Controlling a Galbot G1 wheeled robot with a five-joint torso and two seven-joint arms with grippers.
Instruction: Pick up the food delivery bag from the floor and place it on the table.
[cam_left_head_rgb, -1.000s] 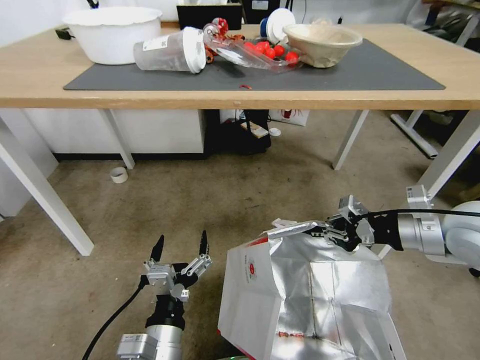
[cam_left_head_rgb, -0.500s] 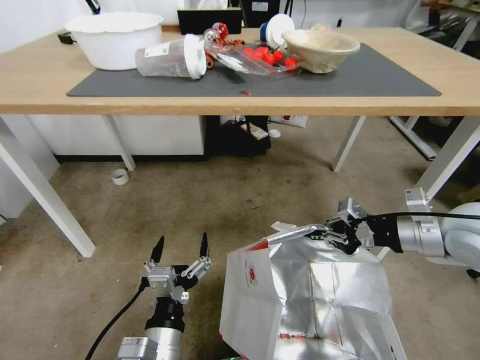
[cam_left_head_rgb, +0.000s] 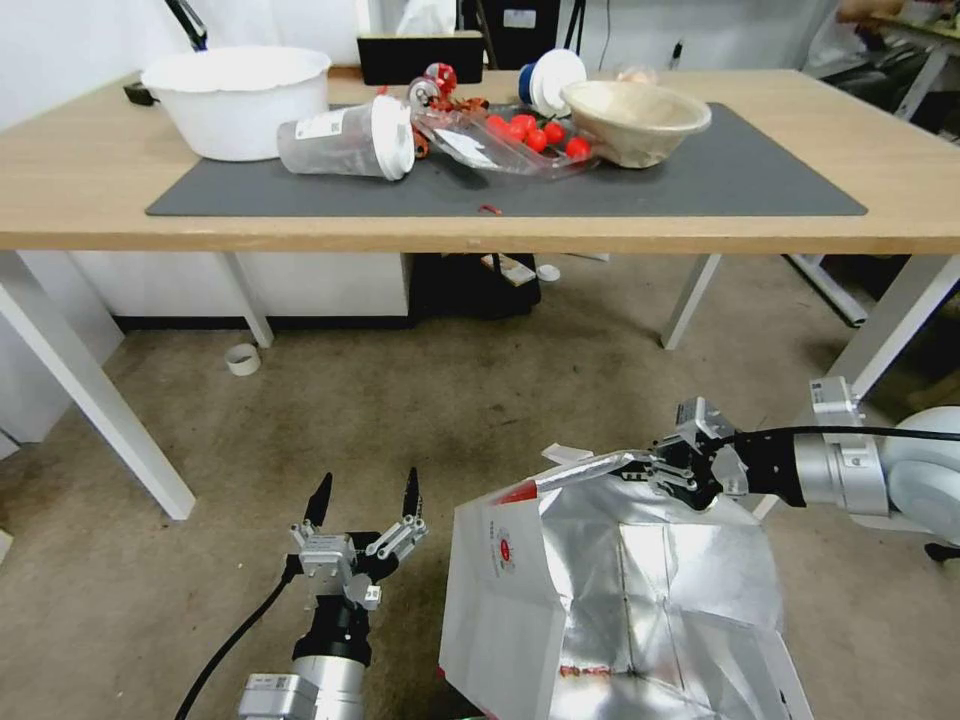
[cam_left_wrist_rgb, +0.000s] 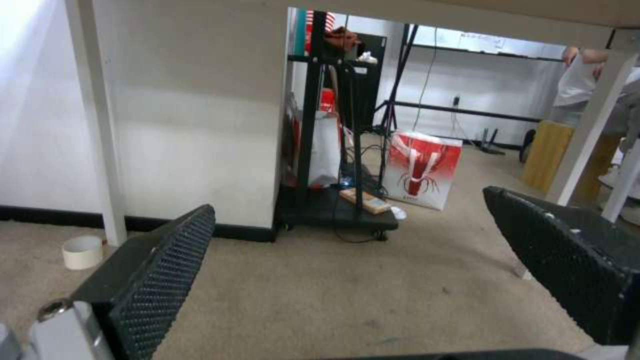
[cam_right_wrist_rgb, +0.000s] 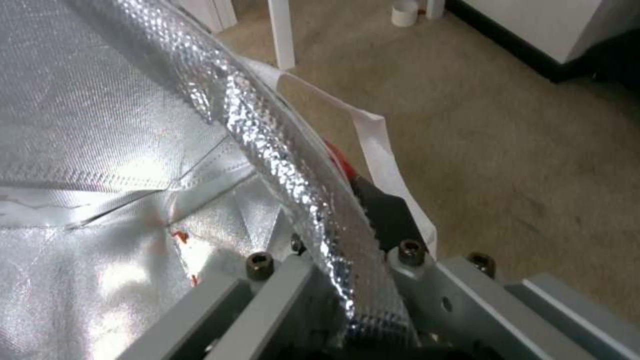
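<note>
The food delivery bag (cam_left_head_rgb: 610, 600) is white paper with a small red round logo and a silver foil lining, standing open low in the head view. My right gripper (cam_left_head_rgb: 640, 466) is shut on the bag's far top rim, and the wrist view shows the foil edge (cam_right_wrist_rgb: 293, 165) pinched between its jaws beside a white strap handle (cam_right_wrist_rgb: 380, 145). My left gripper (cam_left_head_rgb: 365, 495) hangs open to the left of the bag, apart from it, its black ribbed fingers (cam_left_wrist_rgb: 160, 280) spread wide over the floor (cam_left_head_rgb: 420, 400). The table (cam_left_head_rgb: 80, 190), light wood with a dark grey mat (cam_left_head_rgb: 720, 170), stands ahead.
On the mat lie a white tub (cam_left_head_rgb: 235, 85), a tipped clear cup (cam_left_head_rgb: 345, 138), a clear tray of red fruit (cam_left_head_rgb: 510, 135) and a beige bowl (cam_left_head_rgb: 635, 120). White table legs (cam_left_head_rgb: 95, 400) flank the floor space. A tape roll (cam_left_head_rgb: 241, 358) and a black stand (cam_left_wrist_rgb: 333, 150) sit under the table.
The table and the room behind have shifted downward in the head view, so the camera has risen or tilted up. The right gripper keeps its hold on the bag's rim; the left gripper stays open.
</note>
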